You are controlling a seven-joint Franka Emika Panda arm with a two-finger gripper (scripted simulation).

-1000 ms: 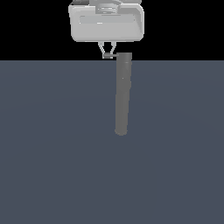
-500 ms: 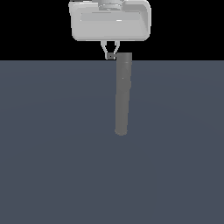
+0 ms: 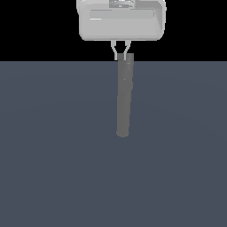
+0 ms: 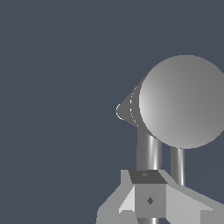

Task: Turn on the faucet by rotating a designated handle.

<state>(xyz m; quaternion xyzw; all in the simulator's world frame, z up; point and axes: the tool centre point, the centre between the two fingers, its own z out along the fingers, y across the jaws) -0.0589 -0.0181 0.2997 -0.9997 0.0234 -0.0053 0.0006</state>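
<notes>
The faucet [image 3: 124,97] is a long grey cylinder standing upright, its rounded end up. In the wrist view its rounded end [image 4: 183,100] is a large disc at the right. My gripper [image 3: 122,57] hangs at the cylinder's top end, with its light-grey body above. Its fingertips [image 4: 148,175] look apart, with the cylinder's top end seen between them. Two thin light-grey rods run beside the cylinder: one, the handle [image 4: 148,151], reaches my fingertips, and the other [image 4: 177,165] is just beside it. In the exterior view the handle is hidden among my fingers.
A flat dark blue-grey floor [image 3: 53,155] spreads around the faucet. The background above it is black.
My gripper has moved toward the exterior view's right, from just beside the cylinder's top end to right over it. The cylinder has not visibly moved.
</notes>
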